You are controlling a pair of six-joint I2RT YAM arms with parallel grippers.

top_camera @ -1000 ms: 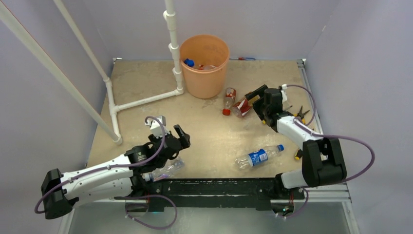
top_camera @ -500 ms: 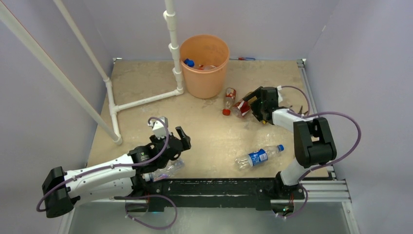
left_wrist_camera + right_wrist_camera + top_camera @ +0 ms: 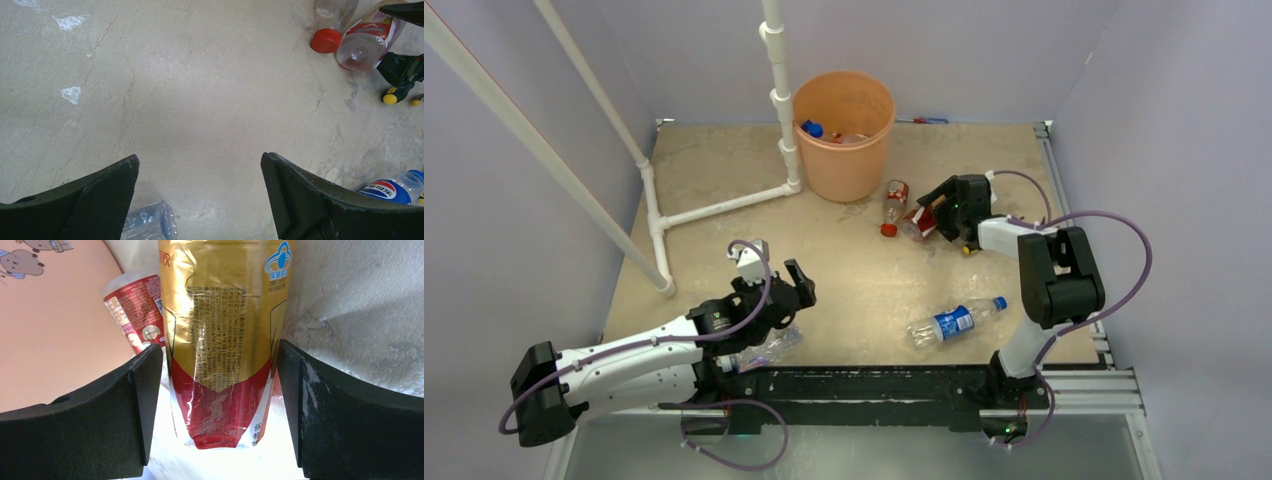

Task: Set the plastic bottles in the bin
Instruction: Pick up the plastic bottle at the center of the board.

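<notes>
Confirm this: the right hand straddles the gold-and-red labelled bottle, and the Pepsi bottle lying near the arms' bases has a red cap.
Wrong on one point: the Pepsi bottle has a blue cap, not red, as the top external view shows. The right hand does straddle the gold-and-red labelled bottle.

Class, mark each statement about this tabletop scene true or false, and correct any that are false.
1. The orange bin lies tipped on its side. False: it stands upright.
2. The right gripper has its jaws on either side of a gold-and-red labelled bottle. True.
3. The left gripper holds a bottle. False: its jaws are open, with only bare table between them.
4. A blue-capped Pepsi bottle lies on the table. True.
</notes>
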